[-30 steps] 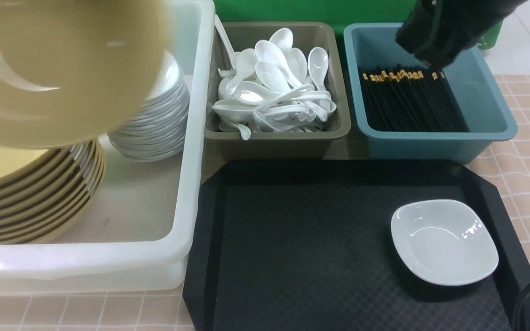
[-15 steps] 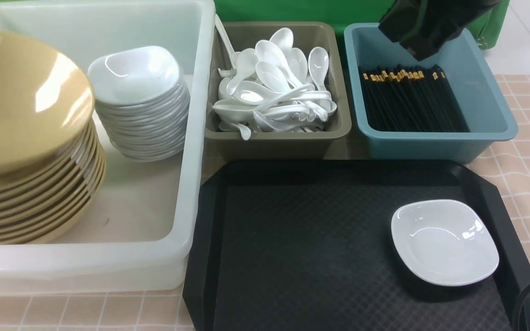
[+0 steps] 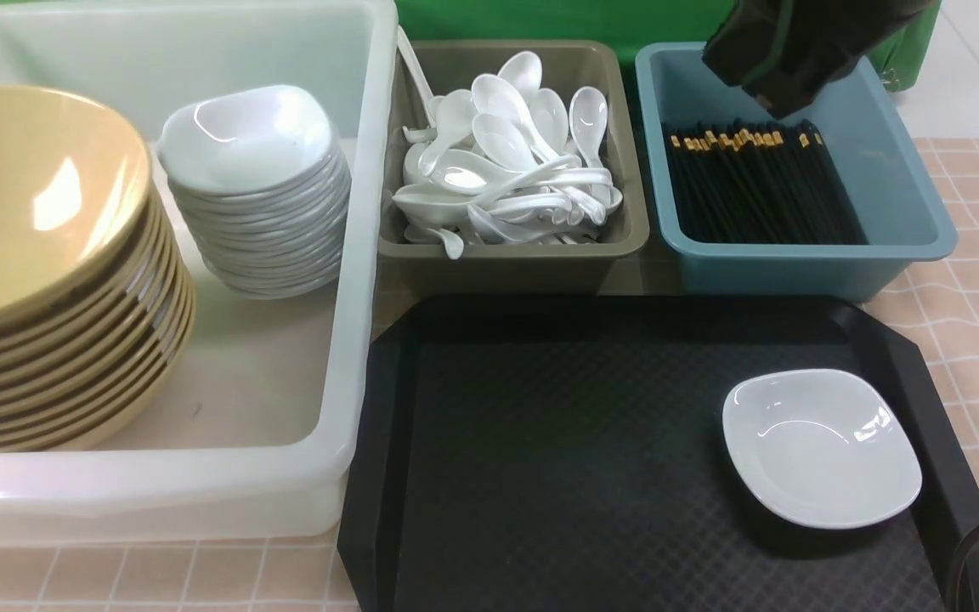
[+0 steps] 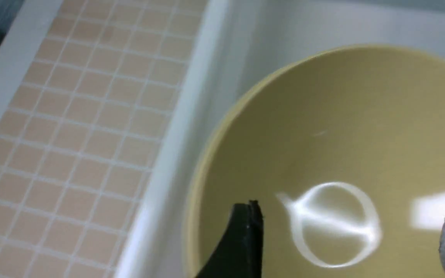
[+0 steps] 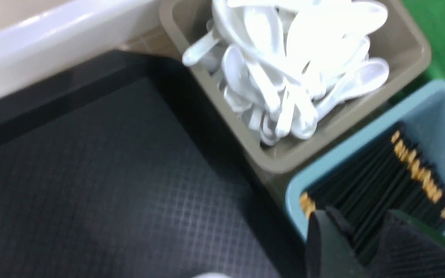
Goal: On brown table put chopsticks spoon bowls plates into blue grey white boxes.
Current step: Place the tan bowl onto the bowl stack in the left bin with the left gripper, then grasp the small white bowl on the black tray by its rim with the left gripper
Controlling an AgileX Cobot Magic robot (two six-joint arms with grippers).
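Pinkish checked tabletop point(image 3: 974, 195), green backdrop point(image 3: 540, 17) behind. Left hand point(image 4: 352, 206) visible only from its wrist camera: released, fingers point(image 4: 245, 239) spread wide with nothing pinched, pointing down into the top yellow bowl. Directly under that hand: bowls point(image 3: 39, 280) stacked inside the white box point(image 3: 358, 255). Just past the stack, on the side toward the other arm: plates point(image 3: 260, 195) piled in the same box.

Right hand point(image 3: 777, 100) raised, tilted, tip aimed down over the far end of the blue box point(image 3: 906, 225). Just under it but not touching: chopsticks point(image 3: 753, 191) lying in that box, gold ends nearest the hand. Clenched or not: cannot tell, since the fingers sit close and blur into the dark sticks behind.

Next to the right hand, toward the left one: grey box point(image 3: 506, 263) heaped with spoons point(image 3: 506, 170). Nearer the robot than the right hand, well apart from it: black tray point(image 3: 583, 442) with a lone plate point(image 3: 821, 446), untouched.
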